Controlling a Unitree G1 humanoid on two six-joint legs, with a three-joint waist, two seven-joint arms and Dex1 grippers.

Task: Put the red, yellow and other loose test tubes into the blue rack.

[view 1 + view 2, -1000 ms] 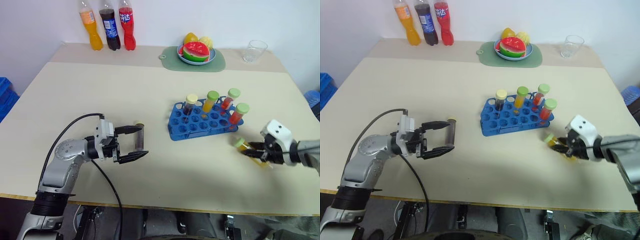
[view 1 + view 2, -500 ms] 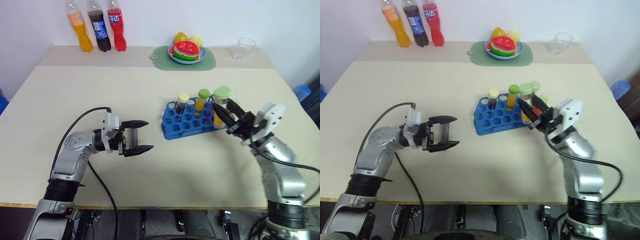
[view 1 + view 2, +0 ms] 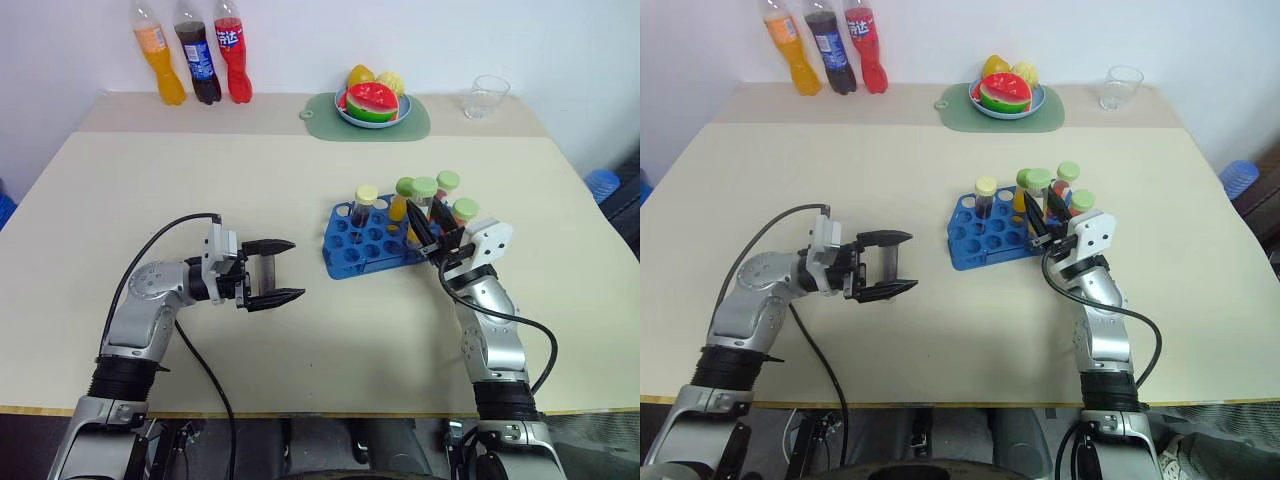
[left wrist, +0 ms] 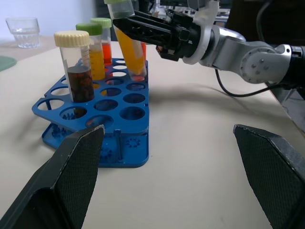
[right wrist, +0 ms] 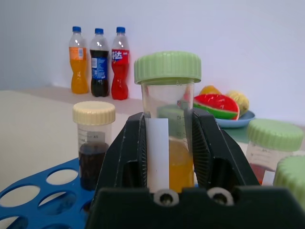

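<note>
My right gripper (image 3: 420, 222) is shut on a yellow test tube (image 5: 167, 152) with a green cap (image 3: 424, 187). It holds the tube nearly upright over the far right part of the blue rack (image 3: 350, 248). The tube's lower end (image 4: 135, 71) is level with the rack's holes; I cannot tell whether it is inside one. Several capped tubes stand in the rack, among them a dark one (image 4: 78, 76) with a cream cap. My left gripper (image 3: 290, 270) stands open to the rack's left, pointing at it. A dark tube (image 3: 254, 278) lies on the table between its fingers, close to the palm.
Three soda bottles (image 3: 195, 65) stand at the back left. A green mat with a fruit plate (image 3: 372, 105) and a clear glass (image 3: 486, 96) sit along the back edge. The table (image 3: 200, 180) is bare between my left gripper and the bottles.
My right arm has swung in from the table's right side and risen, bringing the yellow tube upright over the rack. The left gripper has stayed put and open. The camera has shifted.
</note>
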